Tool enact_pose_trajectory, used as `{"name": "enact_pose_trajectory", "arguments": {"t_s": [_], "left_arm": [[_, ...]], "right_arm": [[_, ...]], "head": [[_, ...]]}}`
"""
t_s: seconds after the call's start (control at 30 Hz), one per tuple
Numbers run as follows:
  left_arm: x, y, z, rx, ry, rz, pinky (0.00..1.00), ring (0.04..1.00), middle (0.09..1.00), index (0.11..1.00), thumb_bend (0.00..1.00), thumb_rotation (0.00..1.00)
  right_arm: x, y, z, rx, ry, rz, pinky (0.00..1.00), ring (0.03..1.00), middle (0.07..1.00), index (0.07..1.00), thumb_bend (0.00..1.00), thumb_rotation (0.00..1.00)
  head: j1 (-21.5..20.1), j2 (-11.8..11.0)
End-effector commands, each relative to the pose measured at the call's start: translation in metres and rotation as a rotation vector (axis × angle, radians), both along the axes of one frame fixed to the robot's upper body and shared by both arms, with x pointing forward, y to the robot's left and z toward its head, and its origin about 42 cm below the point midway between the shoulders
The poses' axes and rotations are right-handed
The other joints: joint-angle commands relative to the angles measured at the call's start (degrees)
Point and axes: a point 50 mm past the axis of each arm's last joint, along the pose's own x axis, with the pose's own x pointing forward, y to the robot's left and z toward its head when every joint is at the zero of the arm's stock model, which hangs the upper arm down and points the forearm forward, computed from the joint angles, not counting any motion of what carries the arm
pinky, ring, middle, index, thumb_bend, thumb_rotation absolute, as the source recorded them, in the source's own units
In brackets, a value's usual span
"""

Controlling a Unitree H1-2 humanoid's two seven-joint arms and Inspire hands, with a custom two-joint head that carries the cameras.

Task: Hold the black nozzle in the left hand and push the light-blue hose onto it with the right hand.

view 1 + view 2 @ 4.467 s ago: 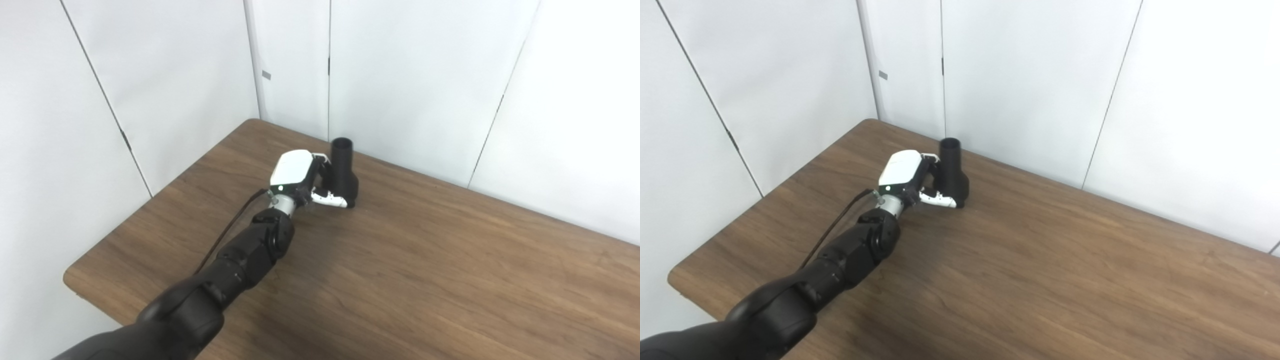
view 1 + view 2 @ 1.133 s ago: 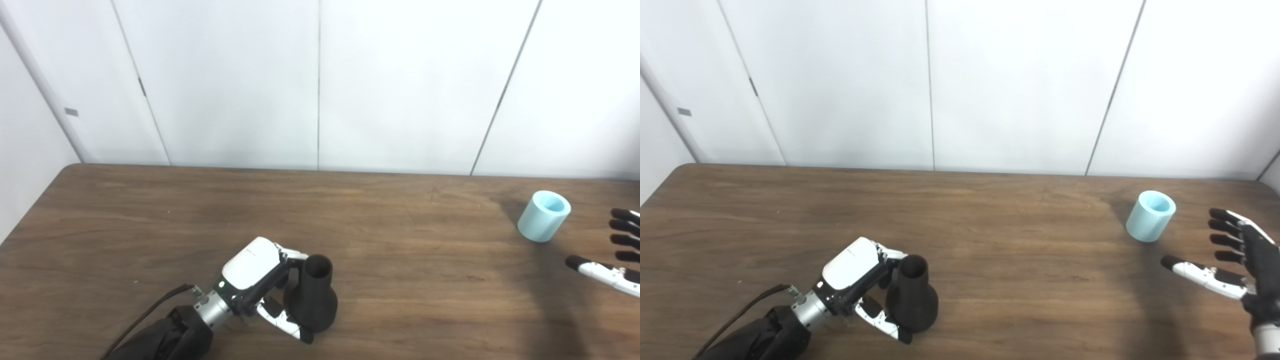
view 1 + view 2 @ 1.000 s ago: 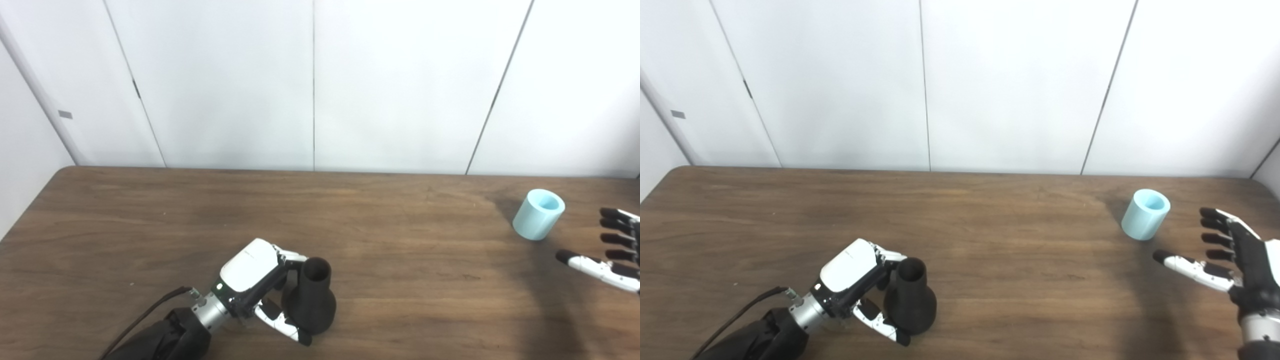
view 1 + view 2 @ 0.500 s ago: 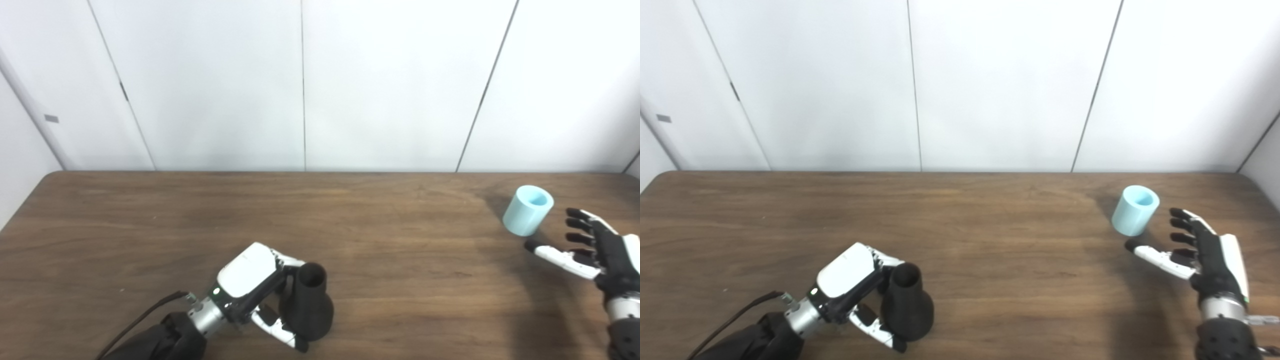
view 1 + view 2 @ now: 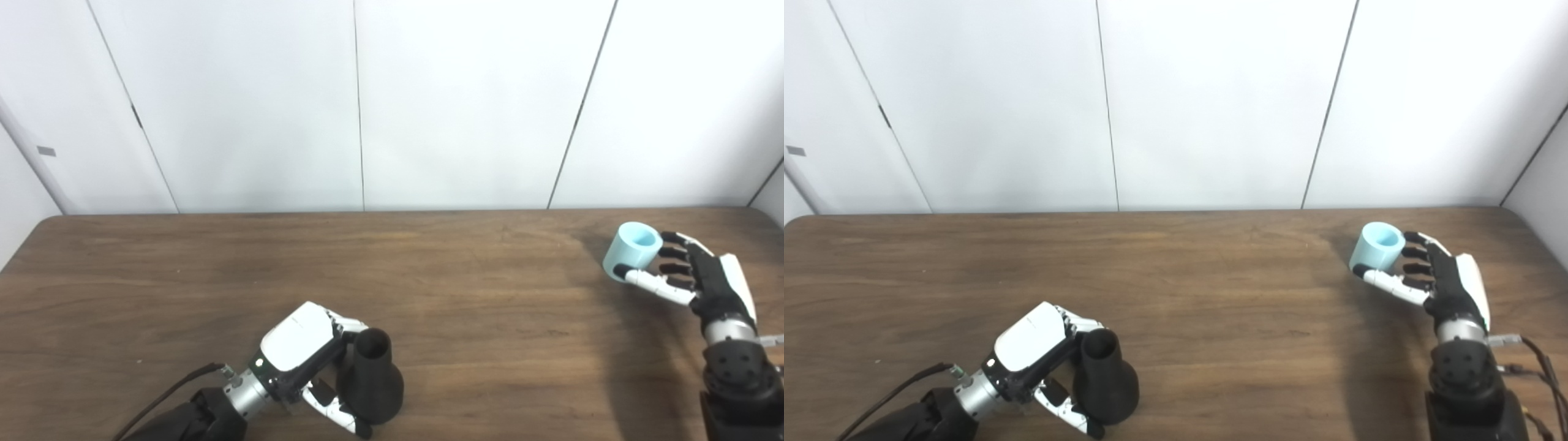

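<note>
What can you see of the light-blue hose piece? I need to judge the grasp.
The light-blue hose is a short, smooth, plastic-looking tube with an open, hollow top end, standing upright on the wooden table near its far right corner. The right hand cups it, thumb in front, fingers behind; firm closure is unclear.

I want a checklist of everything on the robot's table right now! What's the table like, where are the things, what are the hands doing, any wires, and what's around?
Surface: brown wooden table, no spills seen.
Job's things: black nozzle upright near the front edge, opening up; light-blue hose, a short tube at the far right.
Clutter: nothing seen.
Hands: left hand wrapped around the black nozzle; right hand fingers spread around the light-blue hose, not yet closed.
Cables: dark cable along the left arm; thin wires by the right wrist.
Surroundings: white wall panels behind the table.
</note>
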Motion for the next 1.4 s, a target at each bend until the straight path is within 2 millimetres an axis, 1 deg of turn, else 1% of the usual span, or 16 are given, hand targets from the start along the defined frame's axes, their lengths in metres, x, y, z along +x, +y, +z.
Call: {"name": "enact_pose_trajectory", "arguments": {"t_s": [0.0, 0.13, 0.2, 0.3, 0.43, 0.5, 0.83, 0.9, 0.97, 1.0, 1.13, 1.23, 1.27, 1.3, 1.33, 1.37], "left_arm": [[-0.039, -0.007, -0.043, -0.008, 0.143, -0.028, 0.30, 0.398, 0.502, 0.465, 0.52, 0.00], [-0.041, -0.008, -0.044, -0.005, 0.157, -0.037, 0.32, 0.416, 0.496, 0.470, 0.52, 0.00], [-0.042, -0.009, -0.044, -0.001, 0.157, -0.041, 0.33, 0.423, 0.498, 0.468, 0.52, 0.00], [-0.042, -0.009, -0.045, -0.001, 0.158, -0.042, 0.36, 0.441, 0.502, 0.462, 0.52, 0.00], [-0.044, -0.008, -0.044, 0.000, 0.160, -0.046, 0.33, 0.421, 0.501, 0.464, 0.52, 0.00], [-0.044, -0.008, -0.044, -0.001, 0.159, -0.047, 0.32, 0.409, 0.498, 0.468, 0.52, 0.00], [-0.045, -0.008, -0.045, -0.002, 0.168, -0.048, 0.32, 0.415, 0.498, 0.467, 0.52, 0.00], [-0.046, -0.008, -0.045, -0.001, 0.172, -0.048, 0.33, 0.419, 0.499, 0.466, 0.52, 0.00], [-0.046, -0.008, -0.045, -0.001, 0.171, -0.049, 0.34, 0.425, 0.500, 0.464, 0.52, 0.00], [-0.046, -0.008, -0.045, -0.002, 0.171, -0.050, 0.35, 0.431, 0.502, 0.463, 0.52, 0.00], [-0.048, -0.008, -0.044, -0.002, 0.170, -0.052, 0.37, 0.452, 0.501, 0.462, 0.52, 0.00], [-0.048, -0.009, -0.045, -0.008, 0.170, -0.053, 0.37, 0.445, 0.500, 0.462, 0.52, 0.00], [-0.048, -0.009, -0.045, -0.009, 0.171, -0.053, 0.35, 0.433, 0.499, 0.464, 0.52, 0.00], [-0.048, -0.009, -0.045, -0.009, 0.171, -0.054, 0.35, 0.431, 0.498, 0.465, 0.52, 0.00], [-0.049, -0.009, -0.045, -0.009, 0.171, -0.054, 0.35, 0.434, 0.498, 0.466, 0.52, 0.00], [-0.049, -0.009, -0.045, -0.009, 0.171, -0.054, 0.36, 0.439, 0.497, 0.466, 0.52, 0.00]], "right_arm": [[0.012, -0.005, 0.025, -0.047, -0.074, -0.009, 0.53, 0.661, 0.728, 0.833, 0.99, 0.45], [0.021, -0.006, 0.024, -0.021, -0.070, -0.013, 0.57, 0.714, 0.783, 0.844, 0.98, 0.41], [0.024, -0.006, 0.024, -0.018, -0.069, -0.017, 0.53, 0.681, 0.756, 0.842, 0.97, 0.40], [0.029, -0.007, 0.023, -0.016, -0.067, -0.019, 0.56, 0.709, 0.780, 0.846, 0.97, 0.39], [0.035, -0.008, 0.022, -0.002, -0.072, -0.018, 0.57, 0.723, 0.786, 0.845, 0.96, 0.37], [0.037, -0.008, 0.022, 0.004, -0.073, -0.018, 0.61, 0.751, 0.804, 0.856, 0.96, 0.36], [0.051, -0.007, 0.019, -0.009, -0.053, -0.011, 0.55, 0.696, 0.739, 0.835, 0.97, 0.33], [0.054, -0.007, 0.018, 0.002, -0.052, -0.011, 0.56, 0.705, 0.753, 0.836, 0.97, 0.33], [0.056, -0.007, 0.018, 0.013, -0.056, -0.016, 0.50, 0.648, 0.700, 0.824, 0.98, 0.31], [0.056, -0.006, 0.018, 0.015, -0.057, -0.017, 0.53, 0.667, 0.727, 0.822, 0.97, 0.29], [0.057, -0.001, 0.019, 0.009, -0.060, -0.010, 0.53, 0.664, 0.726, 0.817, 0.96, 0.26], [0.057, 0.000, 0.018, -0.009, -0.062, 0.012, 0.45, 0.579, 0.655, 0.805, 0.94, 0.24], [0.058, 0.001, 0.019, -0.008, -0.058, 0.015, 0.34, 0.447, 0.538, 0.795, 0.93, 0.24], [0.058, 0.003, 0.020, -0.002, -0.054, 0.017, 0.32, 0.427, 0.521, 0.794, 0.93, 0.24], [0.057, 0.004, 0.020, -0.003, -0.052, 0.023, 0.26, 0.364, 0.468, 0.790, 0.92, 0.24], [0.057, 0.006, 0.020, -0.012, -0.050, 0.029, 0.28, 0.395, 0.500, 0.783, 0.92, 0.23]], "head": [[0.08, 0.05], [0.08, 0.04], [0.08, 0.04], [-0.08, -0.02], [-0.21, -0.05], [-0.21, -0.05], [-0.03, -0.05], [0.00, -0.01], [-0.02, 0.07], [0.00, 0.10], [0.13, 0.25], [0.21, 0.37], [0.24, 0.41], [0.36, 0.50], [0.41, 0.52], [0.41, 0.52]]}}
